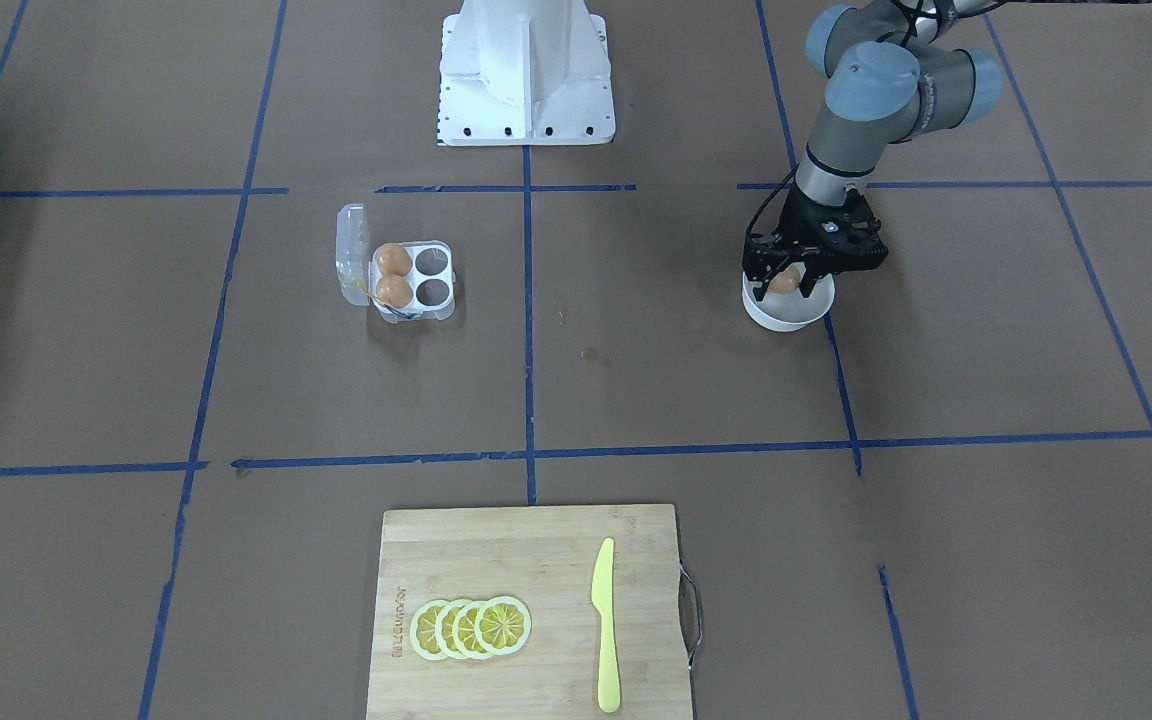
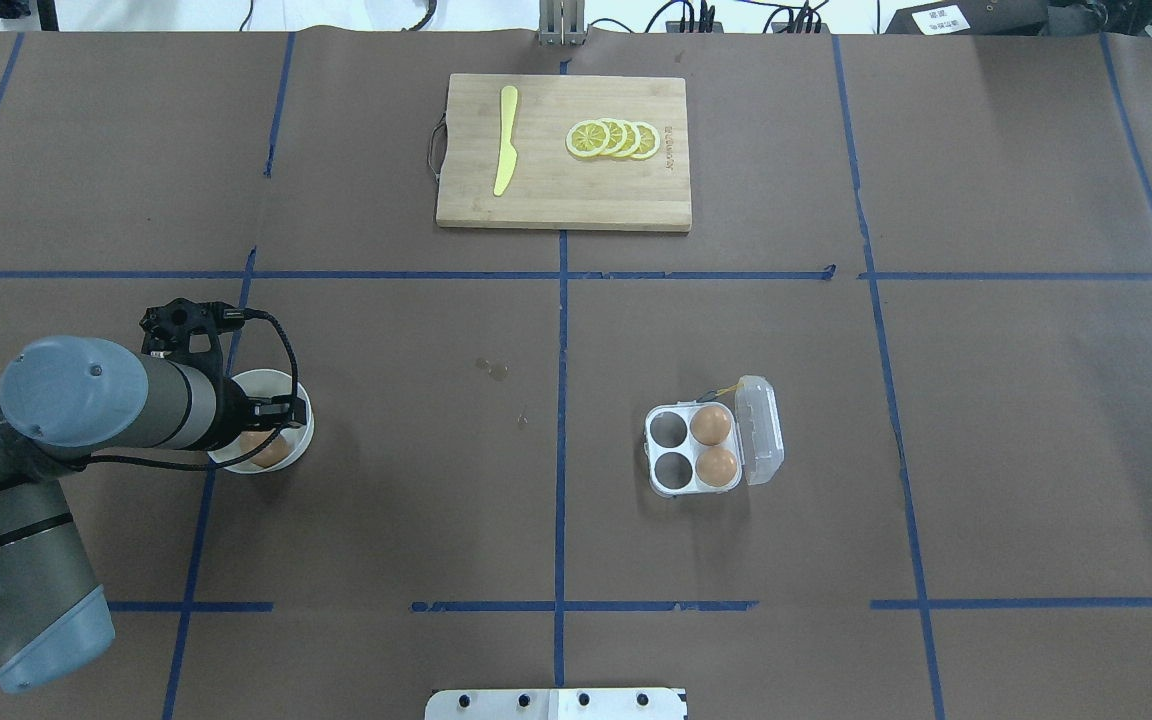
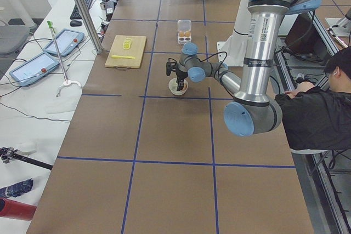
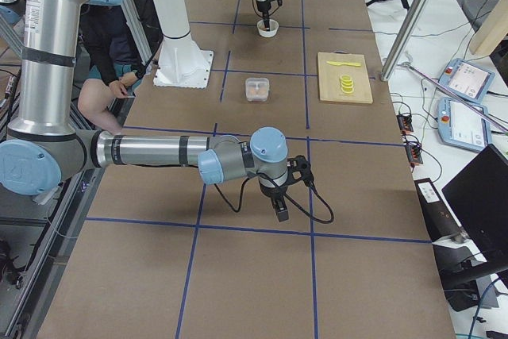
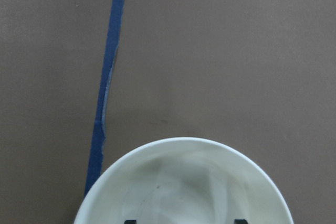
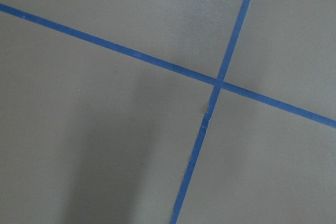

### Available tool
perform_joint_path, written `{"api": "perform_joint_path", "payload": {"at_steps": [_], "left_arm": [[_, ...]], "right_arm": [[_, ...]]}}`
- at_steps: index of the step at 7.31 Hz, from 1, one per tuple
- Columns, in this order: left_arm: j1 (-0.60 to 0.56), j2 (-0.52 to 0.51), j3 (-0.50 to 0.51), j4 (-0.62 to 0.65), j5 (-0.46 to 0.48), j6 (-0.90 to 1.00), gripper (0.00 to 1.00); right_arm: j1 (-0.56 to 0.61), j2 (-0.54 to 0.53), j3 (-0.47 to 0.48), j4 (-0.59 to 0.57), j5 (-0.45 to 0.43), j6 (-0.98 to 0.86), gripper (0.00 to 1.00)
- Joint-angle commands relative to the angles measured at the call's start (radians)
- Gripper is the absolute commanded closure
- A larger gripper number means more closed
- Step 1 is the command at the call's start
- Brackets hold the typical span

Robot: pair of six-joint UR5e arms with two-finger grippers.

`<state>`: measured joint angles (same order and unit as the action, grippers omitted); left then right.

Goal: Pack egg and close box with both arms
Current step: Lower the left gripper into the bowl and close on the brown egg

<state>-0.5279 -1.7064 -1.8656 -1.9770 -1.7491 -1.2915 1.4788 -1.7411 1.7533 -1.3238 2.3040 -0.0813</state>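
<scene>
Nearest to the robot, on its left side, the left end effector (image 1: 786, 292) reaches down into the white bowl (image 1: 786, 318). Its fingers stand apart, one on each side of the egg (image 2: 269, 449), and no contact can be seen. The egg is in the bowl, partly hidden by the wrist. It seems to lie on its side, with the long axis about level, but which end is the pointed one I cannot tell.

I judge the egg to be light, smooth and easily cracked. The fingers should close gently on its widest part, across the short axis.

At about the same depth, to the robot's right, the box (image 2: 693, 446) sits on the surface with its lid (image 2: 764, 430) open towards the right. Two other eggs (image 2: 711, 425) fill the cups beside the lid, and the empty cups (image 2: 669, 428) face the bowl.

The right end effector (image 4: 279, 206) hangs low over the surface, well apart from the box. Whether it is open I cannot tell.

Farthest away is a cutting board (image 2: 556, 190) with lemon slices (image 2: 614, 139) and a yellow knife (image 2: 506, 140).
</scene>
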Motion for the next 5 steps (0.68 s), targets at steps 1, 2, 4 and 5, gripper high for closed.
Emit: {"api": "perform_joint_path", "payload": {"at_steps": [1, 2, 4, 5], "left_arm": [[0.002, 0.001, -0.003, 0.001, -0.001, 0.030, 0.30], [0.011, 0.002, -0.003, 0.001, -0.001, 0.035, 0.28], [0.022, 0.004, 0.000, 0.001, -0.001, 0.054, 0.26], [0.032, 0.005, -0.003, 0.001, -0.001, 0.054, 0.25]], "right_arm": [[0.002, 0.000, 0.002, 0.000, 0.002, 0.000, 0.00], [0.002, 0.000, 0.002, 0.000, 0.002, 0.000, 0.00], [0.002, 0.000, 0.002, 0.000, 0.002, 0.000, 0.00], [0.002, 0.000, 0.002, 0.000, 0.000, 0.000, 0.00]]}}
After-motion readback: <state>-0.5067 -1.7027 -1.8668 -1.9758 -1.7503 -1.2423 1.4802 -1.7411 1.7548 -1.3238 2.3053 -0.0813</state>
